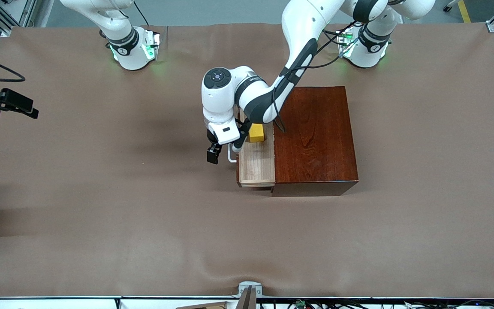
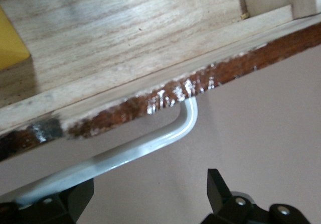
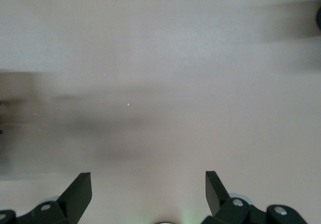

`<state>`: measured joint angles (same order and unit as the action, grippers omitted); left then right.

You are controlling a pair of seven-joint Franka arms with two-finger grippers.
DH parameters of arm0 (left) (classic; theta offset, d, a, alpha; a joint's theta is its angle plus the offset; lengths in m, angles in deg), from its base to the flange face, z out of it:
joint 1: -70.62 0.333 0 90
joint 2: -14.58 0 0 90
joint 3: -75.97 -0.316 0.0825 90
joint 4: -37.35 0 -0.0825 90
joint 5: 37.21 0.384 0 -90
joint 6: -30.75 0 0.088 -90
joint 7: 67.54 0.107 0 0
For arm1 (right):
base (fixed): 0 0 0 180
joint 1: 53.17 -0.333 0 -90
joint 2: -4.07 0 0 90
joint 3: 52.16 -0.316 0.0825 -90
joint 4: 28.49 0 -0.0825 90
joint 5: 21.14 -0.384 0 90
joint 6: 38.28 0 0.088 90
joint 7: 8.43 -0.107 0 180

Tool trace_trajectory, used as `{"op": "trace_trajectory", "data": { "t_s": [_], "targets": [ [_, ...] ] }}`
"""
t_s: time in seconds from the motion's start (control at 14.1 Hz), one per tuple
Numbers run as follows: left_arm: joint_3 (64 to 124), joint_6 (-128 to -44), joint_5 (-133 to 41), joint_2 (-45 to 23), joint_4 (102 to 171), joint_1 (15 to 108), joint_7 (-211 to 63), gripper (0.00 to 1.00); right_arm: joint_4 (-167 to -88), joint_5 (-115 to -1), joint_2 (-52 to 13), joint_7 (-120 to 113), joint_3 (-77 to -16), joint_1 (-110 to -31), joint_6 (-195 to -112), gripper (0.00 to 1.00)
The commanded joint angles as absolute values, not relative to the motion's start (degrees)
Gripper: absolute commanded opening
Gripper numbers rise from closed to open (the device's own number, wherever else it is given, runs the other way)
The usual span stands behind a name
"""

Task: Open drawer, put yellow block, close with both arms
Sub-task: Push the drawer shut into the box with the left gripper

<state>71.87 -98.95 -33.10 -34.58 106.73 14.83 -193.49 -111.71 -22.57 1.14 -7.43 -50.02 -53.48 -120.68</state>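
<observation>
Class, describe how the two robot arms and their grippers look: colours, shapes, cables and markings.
Both arms are glossy white, rounded segments with dark grey joint bands and green-lit bases. The left arm carries a thin black cable and a round dark cap with blue marks. Left gripper and right gripper have black, wedge-shaped fingers with small silver screws.

White handle (image 2: 150, 146) between end-effector fingers (image 2: 220, 191)

Even, bright overhead light; soft diffuse shadows on the brown table cover (image 1: 101, 214). Green glow at both arm bases. Specular glare on the drawer (image 2: 165, 101) front's lacquered edge and white handle (image 2: 150, 146) in left wrist view. Right wrist view smeared, blurred shadow streaks; front view sharp
</observation>
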Motion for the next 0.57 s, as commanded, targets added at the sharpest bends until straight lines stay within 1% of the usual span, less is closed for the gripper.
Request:
{"op": "trace_trajectory", "data": {
  "t_s": [0.0,0.14,0.21,0.5],
  "targets": [
    [71.0,-93.2,-31.8,-34.2,106.7,15.4,-193.3,1.0,-120.4,-21.1,7.8,-5.8,-50.8,-53.0,-124.6,1.0],
    [70.9,-91.1,-31.7,-33.9,106.7,15.5,-193.2,1.0,-119.7,-16.7,7.5,-1.3,-51.5,-54.6,-124.6,1.0],
    [70.9,-90.2,-31.7,-33.6,106.8,15.6,-193.0,1.0,-118.7,-16.2,7.4,-1.1,-51.5,-55.0,-124.4,1.0],
    [70.5,-86.9,-31.7,-33.3,106.9,16.1,-191.7,1.0,-115.9,-19.7,6.4,-1.2,-51.0,-52.5,-124.1,1.0]
  ]
}}
